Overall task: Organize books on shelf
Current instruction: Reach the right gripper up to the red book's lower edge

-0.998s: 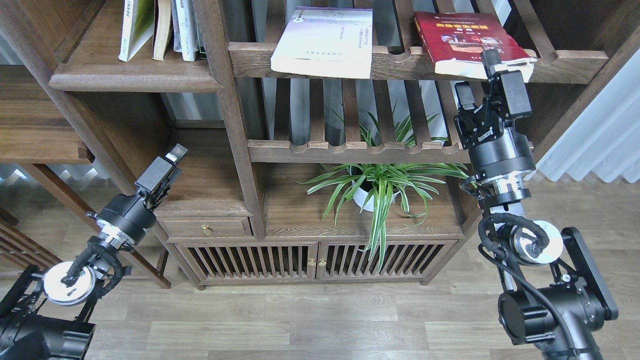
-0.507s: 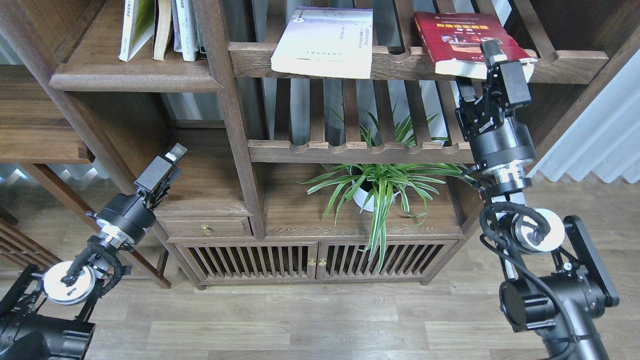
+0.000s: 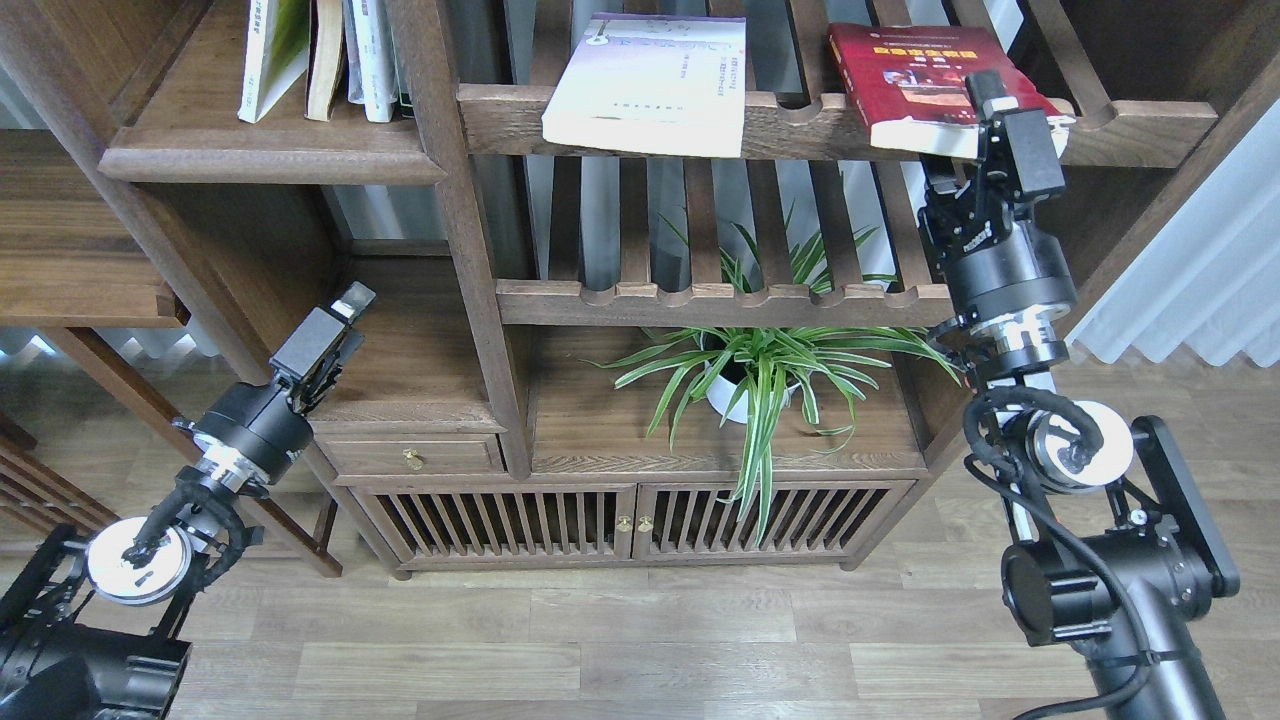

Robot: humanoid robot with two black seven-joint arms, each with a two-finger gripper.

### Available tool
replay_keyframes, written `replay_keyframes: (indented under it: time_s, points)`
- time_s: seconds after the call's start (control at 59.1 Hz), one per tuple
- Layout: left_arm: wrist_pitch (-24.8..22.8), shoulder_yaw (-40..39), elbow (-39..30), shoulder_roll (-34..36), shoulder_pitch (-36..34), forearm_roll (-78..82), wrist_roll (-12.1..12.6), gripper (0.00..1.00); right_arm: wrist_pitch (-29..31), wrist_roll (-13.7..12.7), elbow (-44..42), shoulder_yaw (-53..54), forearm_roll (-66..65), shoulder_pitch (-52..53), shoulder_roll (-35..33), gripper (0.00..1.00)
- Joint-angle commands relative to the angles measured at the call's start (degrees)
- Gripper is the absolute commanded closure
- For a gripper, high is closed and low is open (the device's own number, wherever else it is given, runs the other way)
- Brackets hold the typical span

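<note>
right jaws (image 3: 965, 125) moved to red book (image 3: 915, 75) edge, straddling | left jaws (image 3: 345, 305) unclear

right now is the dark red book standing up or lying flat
Lying flat. The dark red book rests cover-up on the slatted rack, its near edge overhanging the front rail, with the right hand at that edge.

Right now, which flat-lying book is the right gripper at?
The dark red book, at the slatted rack's right end; right gripper sits at its front edge. The lavender-white book lies further left, untouched.
</note>
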Motion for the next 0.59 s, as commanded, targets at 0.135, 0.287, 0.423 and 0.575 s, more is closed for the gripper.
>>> replay_keyframes:
  time_s: [0.135,0.287,0.423,0.575]
  points:
    - [0.0,-0.1,0.0,0.0,0.0,0.0,-0.3,0.00,-0.6,0.0,-0.7,0.3,0.0,0.3,0.0,0.09]
    - [0.0,-0.2,0.0,0.0,0.0,0.0,-0.4,0.00,-0.8,0.0,-1.5,0.9,0.0,1.0,0.0,0.14]
    - [0.0,-0.2,0.0,0.0,0.0,0.0,-0.4,0.00,-3.5,0.1,-1.6,1.4,0.0,1.8,-0.1,0.16]
    - [0.0,-0.2,0.0,0.0,0.0,0.0,-0.3,0.00,-5.7,0.7,-1.6,2.7,0.0,2.3,-0.1,0.23]
